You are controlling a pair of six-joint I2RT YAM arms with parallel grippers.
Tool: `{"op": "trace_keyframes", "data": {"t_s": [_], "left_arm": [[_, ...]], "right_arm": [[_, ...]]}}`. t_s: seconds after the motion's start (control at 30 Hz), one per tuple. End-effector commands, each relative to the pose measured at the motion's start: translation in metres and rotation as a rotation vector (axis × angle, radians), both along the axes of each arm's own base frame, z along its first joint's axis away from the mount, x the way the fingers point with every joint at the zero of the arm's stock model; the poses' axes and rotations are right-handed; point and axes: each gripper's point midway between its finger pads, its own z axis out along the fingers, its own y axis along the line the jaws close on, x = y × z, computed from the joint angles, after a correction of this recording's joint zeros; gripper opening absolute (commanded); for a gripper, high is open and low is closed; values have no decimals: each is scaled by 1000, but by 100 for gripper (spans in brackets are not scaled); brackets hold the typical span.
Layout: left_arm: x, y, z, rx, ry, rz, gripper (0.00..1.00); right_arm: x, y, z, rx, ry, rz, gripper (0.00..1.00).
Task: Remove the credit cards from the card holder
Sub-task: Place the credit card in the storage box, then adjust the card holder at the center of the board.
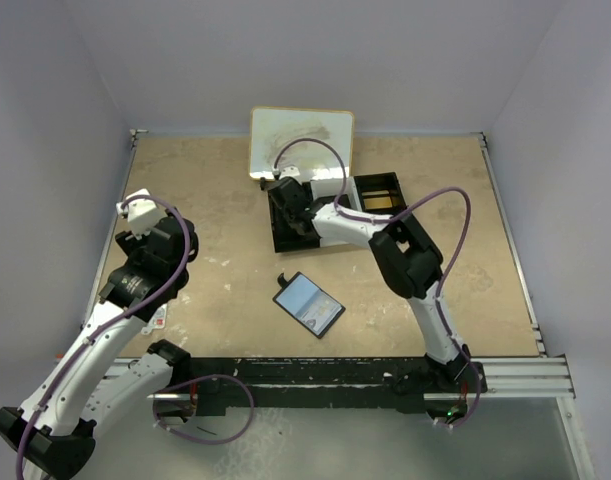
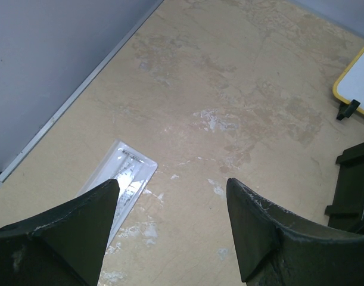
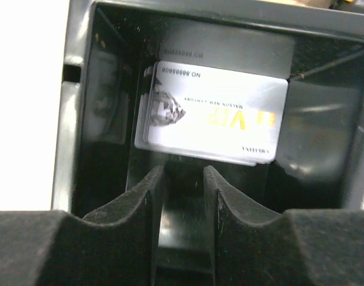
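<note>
Card holder (image 1: 308, 304) open at far centre, part of tray (image 1: 385, 180); credit cards (image 3: 211, 113) stacked inside it, just beyond right gripper (image 3: 183, 173), fingers narrowly parted, empty. Left gripper (image 2: 171, 185) wide, empty. Likely drop-off step; next, lifting clear, checking holder.

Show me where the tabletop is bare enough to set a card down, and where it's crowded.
Widest bare tan tabletop: right of the black compartment tray, up to the right rail. Also free: the far-left corner beside the yellow-rimmed white board. Crowded: far centre, where the right gripper sits in the tray over silver cards.
</note>
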Motion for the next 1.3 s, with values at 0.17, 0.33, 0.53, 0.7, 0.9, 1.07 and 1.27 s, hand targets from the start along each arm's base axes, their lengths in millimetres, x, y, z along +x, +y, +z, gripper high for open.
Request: {"op": "trace_keyframes", "data": {"t_s": [0.17, 0.33, 0.53, 0.7, 0.9, 1.07, 1.27], "left_arm": [[0, 0, 0, 0, -3, -1, 70], [2, -2, -2, 1, 7, -13, 70], [7, -15, -10, -20, 39, -77, 70], [12, -63, -35, -198, 81, -278, 70], [-3, -149, -77, -611, 127, -541, 68], [-25, -180, -105, -691, 186, -595, 68], [-49, -214, -138, -716, 296, -648, 68]], "right_arm": [[-25, -15, 143, 188, -179, 37, 42], [-68, -48, 158, 227, -232, -22, 50], [-126, -78, 125, 336, -106, -23, 55], [-178, -91, 68, 372, 62, 48, 56], [-211, -100, 29, 383, 175, 91, 59], [-222, -90, 13, 386, 237, 161, 60], [-248, -74, -3, 439, 337, 224, 54]]}}
